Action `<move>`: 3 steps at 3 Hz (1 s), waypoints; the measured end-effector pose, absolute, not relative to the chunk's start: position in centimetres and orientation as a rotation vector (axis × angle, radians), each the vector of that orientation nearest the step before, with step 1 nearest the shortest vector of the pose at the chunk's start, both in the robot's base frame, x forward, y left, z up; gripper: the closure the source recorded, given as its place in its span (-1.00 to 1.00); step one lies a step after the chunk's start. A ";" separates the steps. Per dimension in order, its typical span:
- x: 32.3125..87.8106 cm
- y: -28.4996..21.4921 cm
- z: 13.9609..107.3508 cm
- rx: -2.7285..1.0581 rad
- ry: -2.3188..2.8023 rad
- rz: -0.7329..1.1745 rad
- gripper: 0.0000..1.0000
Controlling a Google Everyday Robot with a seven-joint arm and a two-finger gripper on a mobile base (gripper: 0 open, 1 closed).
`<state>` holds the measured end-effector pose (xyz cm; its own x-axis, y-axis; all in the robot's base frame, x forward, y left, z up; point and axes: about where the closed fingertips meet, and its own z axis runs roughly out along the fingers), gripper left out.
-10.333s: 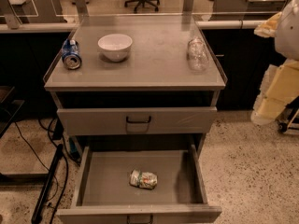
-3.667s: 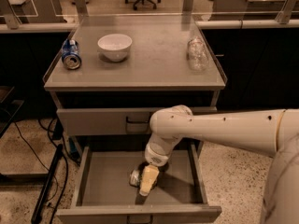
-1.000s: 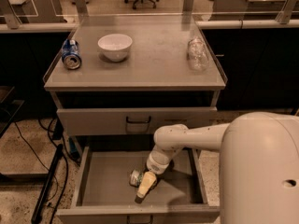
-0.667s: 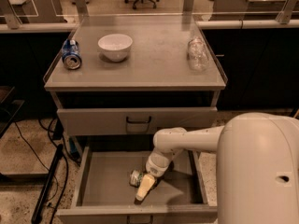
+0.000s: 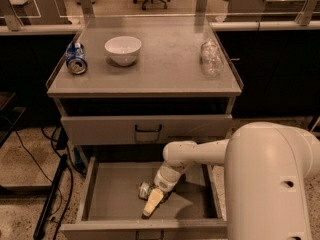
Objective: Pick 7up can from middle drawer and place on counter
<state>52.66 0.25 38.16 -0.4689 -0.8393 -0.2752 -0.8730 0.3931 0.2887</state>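
Observation:
The 7up can (image 5: 145,189) lies on its side on the floor of the open middle drawer (image 5: 112,194), near the drawer's centre. Only its left, silver-ended part shows; the rest is hidden by my gripper. My gripper (image 5: 153,202) hangs from the white arm (image 5: 200,154), reaches down into the drawer and sits right against the can's right side, its cream tip pointing at the drawer's front. The counter (image 5: 165,66) is the grey cabinet top above.
On the counter are a blue can (image 5: 76,58) at the left, a white bowl (image 5: 123,49) beside it and a clear plastic bottle (image 5: 211,58) at the right. The upper drawer front (image 5: 147,129) is closed. Black cables (image 5: 50,194) lie on the floor at the left.
The arm has come in and reached down into the drawer to the can. Over the last second the gripper has sunk slightly at the can, and the arm's bulk has shifted to the left.

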 end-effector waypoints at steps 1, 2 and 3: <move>53.1 0.3 36.8 -1.552 2.573 0.603 -1.00; 53.2 0.2 35.9 -1.543 2.592 0.599 -1.00; 53.2 0.2 35.9 -1.543 2.592 0.599 -0.62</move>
<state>53.23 0.22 35.87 -0.4948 -0.8319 -0.2512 -0.8578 0.4212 0.2947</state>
